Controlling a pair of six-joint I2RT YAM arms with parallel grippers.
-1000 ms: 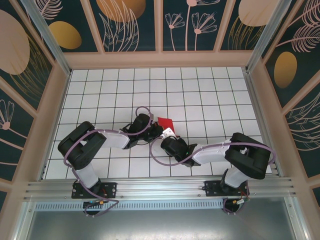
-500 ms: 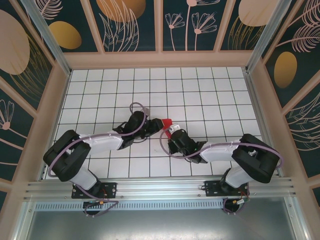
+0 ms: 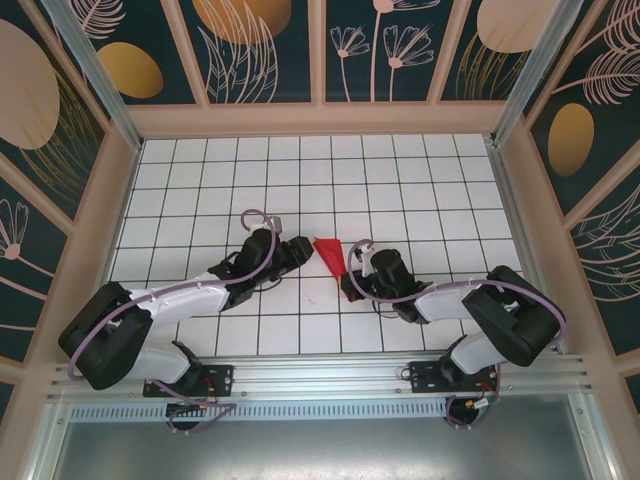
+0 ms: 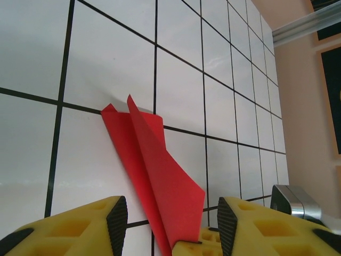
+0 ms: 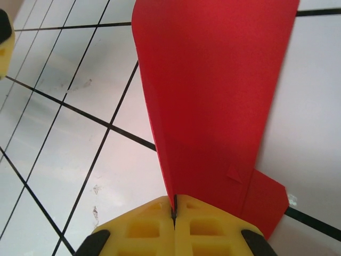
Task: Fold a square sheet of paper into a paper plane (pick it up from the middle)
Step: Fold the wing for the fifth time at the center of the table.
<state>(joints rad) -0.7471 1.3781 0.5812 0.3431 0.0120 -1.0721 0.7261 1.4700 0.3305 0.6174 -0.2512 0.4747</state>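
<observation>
The square sheet of paper, folded into a slim pointed red paper plane, rests on the white grid table between the two grippers. My right gripper is shut on its near end. In the right wrist view the yellow jaws of the right gripper pinch the centre crease of the paper plane. My left gripper stands just left of it. In the left wrist view the left gripper is open, its pads either side of the paper plane without touching it.
Black grid lines cross the table. Tan walls with dark floral panels close it in at the back and sides. An aluminium rail runs along the near edge by the arm bases.
The left gripper has opened, let go of the paper and drawn back to the left. The right gripper, still shut on the paper, has turned at the wrist but stayed in place.
</observation>
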